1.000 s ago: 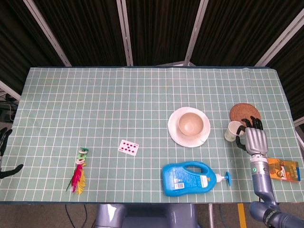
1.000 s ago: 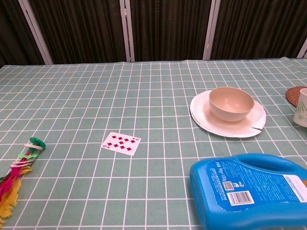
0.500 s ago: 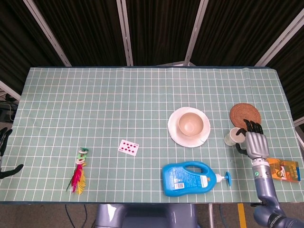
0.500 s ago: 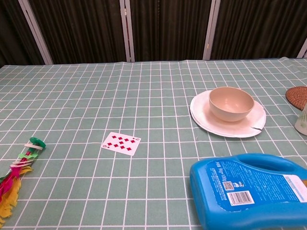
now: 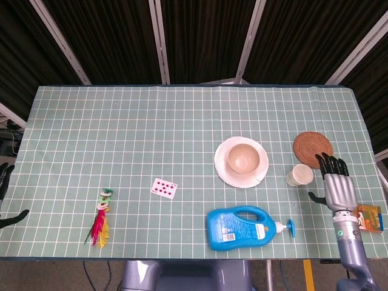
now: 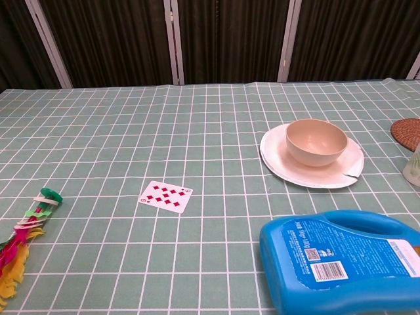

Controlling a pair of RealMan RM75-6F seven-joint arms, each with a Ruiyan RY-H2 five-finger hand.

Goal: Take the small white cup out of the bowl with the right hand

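Cup [image 5: 299, 175] status: small white cup stands upright on the tabletop [image 5: 121, 133], well clear of the bowl [image 5: 244, 159], between the bowl's plate [image 5: 224, 170] and the right hand [image 5: 337, 187], just in front of the woven coaster [image 5: 313, 146]. Bowl looks empty in both views. Right hand sits just beside the cup, apart from it, fingers spread, holding nothing. Judgement: extraction is done and release too; what is in hand is the retreat. Next move calls for drawing the right hand back toward the near edge without brushing the cup, minding the orange packet [image 5: 368, 217] under the wrist and the blue pump bottle [image 5: 238, 227] nearby. Left hand [image 5: 7, 194] barely shows at the far left edge; cannot tell how its fingers lie. Chest view catches only a sliver of the cup at its right border.
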